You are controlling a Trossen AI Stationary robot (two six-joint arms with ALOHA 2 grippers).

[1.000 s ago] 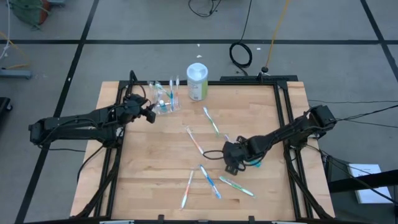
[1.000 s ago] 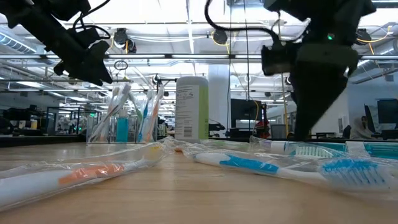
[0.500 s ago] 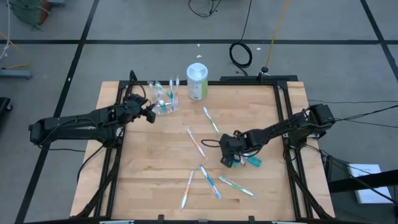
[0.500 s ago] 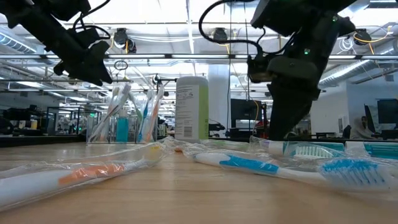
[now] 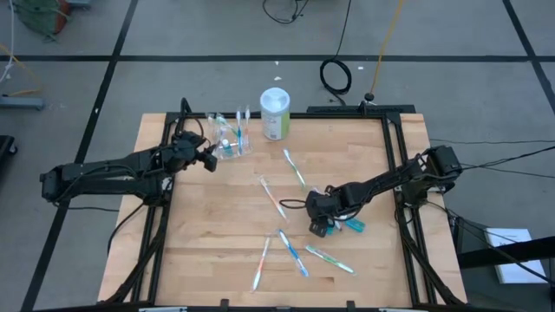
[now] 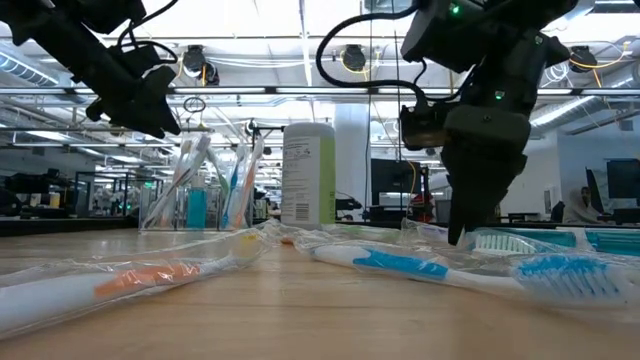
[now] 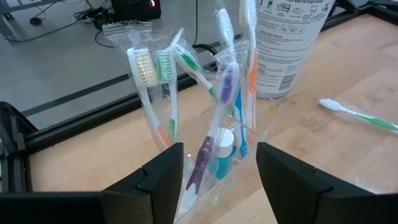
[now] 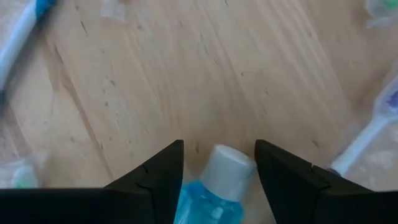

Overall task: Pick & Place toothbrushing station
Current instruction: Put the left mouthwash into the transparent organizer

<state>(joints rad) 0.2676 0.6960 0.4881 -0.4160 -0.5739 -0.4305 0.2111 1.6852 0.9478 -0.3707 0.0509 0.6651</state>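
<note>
High view: the right gripper is low over the wooden table, toward the right edge, directly at a small blue tube. Compared with a second ago, the arm has swung its wrist a little toward the table's middle and dropped closer to the tube, which lies where it did. The left gripper has not moved; it waits beside the clear cup near the far left corner, next to a white-and-green canister. Loose toothbrushes lie scattered from the centre toward the near edge.

Low view: the right gripper's fingers now point down to the table surface among wrapped toothbrushes, where earlier they were farther to the side. The cup already holds several brushes.

Left wrist view: the left gripper's fingers stand spread on either side of the cup, not touching it; brushes and a white-capped blue tube stand inside.

Right wrist view: the right gripper's fingers are spread with the tube, white cap forward, sitting between them, not yet pinched.

The approach looks finished, so the judgement is that closing on the tube comes next, followed by carrying it to the cup.
</note>
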